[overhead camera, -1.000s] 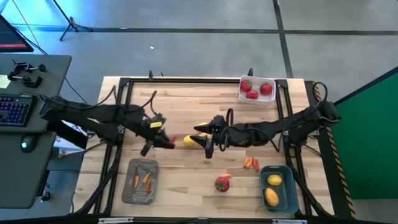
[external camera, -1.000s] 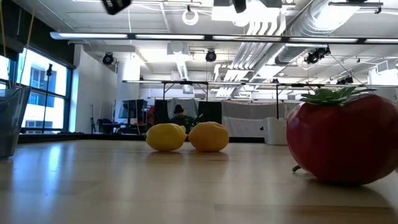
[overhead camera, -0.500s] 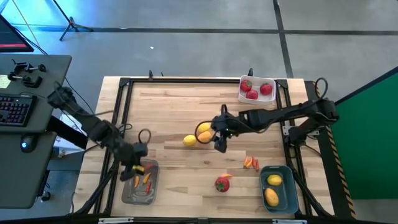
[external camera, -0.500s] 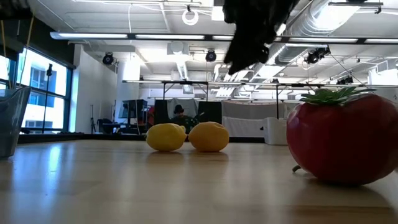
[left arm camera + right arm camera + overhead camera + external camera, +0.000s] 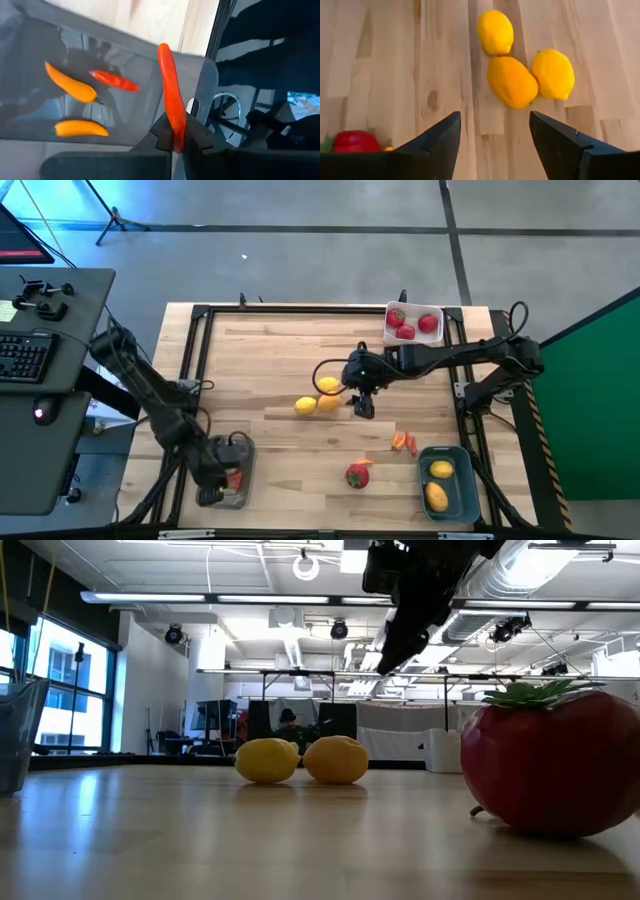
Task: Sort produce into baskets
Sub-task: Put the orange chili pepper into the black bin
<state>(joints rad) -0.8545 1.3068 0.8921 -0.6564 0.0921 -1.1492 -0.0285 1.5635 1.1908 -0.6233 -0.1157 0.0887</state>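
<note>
My left gripper (image 5: 226,480) is at the near left, over the flat grey basket (image 5: 212,452), shut on a thin red pepper (image 5: 170,85). The grey basket holds two orange peppers (image 5: 70,83) and a red one (image 5: 114,80). My right gripper (image 5: 362,406) is open and empty above the table's middle, just right of three lemons (image 5: 328,386) that lie together on the wood. In the right wrist view the lemons (image 5: 512,81) lie ahead of the open fingers (image 5: 445,137). My left gripper pinches the red pepper's one end (image 5: 177,131) between its two fingers. The rest of the pepper sticks out past the fingertips, over the grey basket's edge (image 5: 202,75). I cannot tell whether its free end touches the basket.
A red fruit with a green top (image 5: 357,475) and small orange-red peppers (image 5: 403,442) lie at the near right. The blue-teal basket (image 5: 462,498) holds two lemons. The white basket (image 5: 412,340) at the far right holds three red fruits. A dark frame rims the table.
My left gripper has carried the red pepper from the table's middle toward the near left edge, to over the grey basket. My right gripper has drawn away from the lemons toward the right edge. The lemons have stayed where they were.
</note>
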